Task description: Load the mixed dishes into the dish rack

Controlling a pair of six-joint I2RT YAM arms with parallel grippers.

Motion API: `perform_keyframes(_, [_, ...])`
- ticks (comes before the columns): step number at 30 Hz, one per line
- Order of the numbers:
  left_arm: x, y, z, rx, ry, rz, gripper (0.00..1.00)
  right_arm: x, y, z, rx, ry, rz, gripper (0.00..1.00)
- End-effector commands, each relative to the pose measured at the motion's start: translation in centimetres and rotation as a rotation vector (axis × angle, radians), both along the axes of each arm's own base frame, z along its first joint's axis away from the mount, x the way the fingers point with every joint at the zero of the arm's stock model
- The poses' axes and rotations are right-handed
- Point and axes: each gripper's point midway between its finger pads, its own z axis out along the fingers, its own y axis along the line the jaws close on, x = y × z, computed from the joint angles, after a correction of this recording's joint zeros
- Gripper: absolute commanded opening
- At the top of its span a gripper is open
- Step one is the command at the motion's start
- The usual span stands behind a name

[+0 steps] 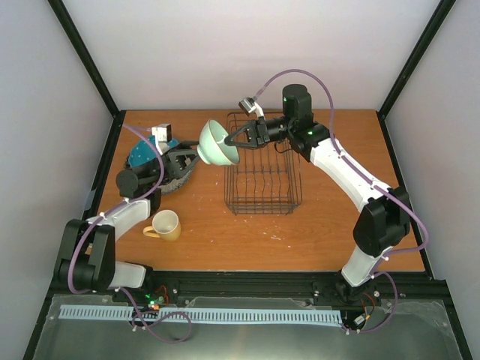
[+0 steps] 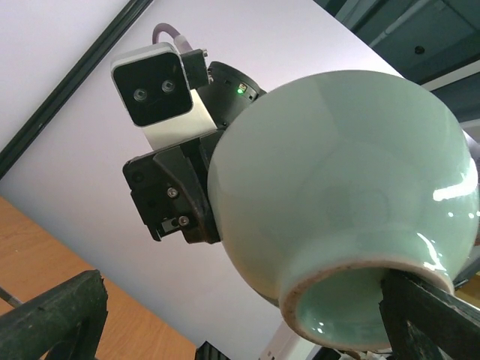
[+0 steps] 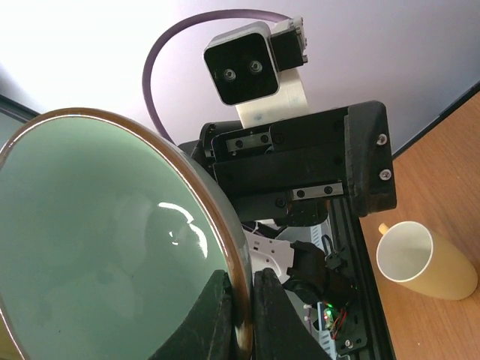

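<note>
While the yellow mug (image 1: 166,224) sits nearest the arm bases, at 7 o'clock from the dish rack (image 1: 264,204), the left gripper (image 1: 186,159) hovers farther back with jaws spread wide, holding nothing (its fingers flank the foot of the pale green bowl (image 1: 216,142); contact is unclear). Just beyond, the right gripper (image 1: 234,141) is clamped on that bowl's rim, and the bowl hangs on edge in the air off the rack's far left corner. The rack lies at 4 o'clock from the bowl, its long axis running 6 to 12, so the right arm, nearer and holding, looks best placed to lower it in.
</note>
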Motion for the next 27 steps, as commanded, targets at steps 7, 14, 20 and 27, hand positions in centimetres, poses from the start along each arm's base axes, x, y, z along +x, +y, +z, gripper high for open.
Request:
perform_keyframes(7, [-5.9, 0.7, 3.3, 0.029, -0.316, 0.046, 1.00, 0.3, -0.3, 1.9, 0.040, -0.055, -0.001, 0.03])
perform_keyframes(14, [-6.7, 0.7, 4.9, 0.070, -0.378, 0.077, 1.00, 0.5, -0.4, 2.3, 0.047, -0.042, -0.009, 0.03])
perform_keyframes(20, [-4.9, 0.4, 3.5, 0.082, -0.317, 0.075, 1.00, 0.1, -0.3, 3.3, 0.070, -0.054, -0.002, 0.03])
perform_keyframes(27, [-4.0, 0.5, 3.0, 0.115, -0.302, 0.133, 1.00, -0.2, -0.8, 3.6, 0.059, -0.068, -0.006, 0.03])
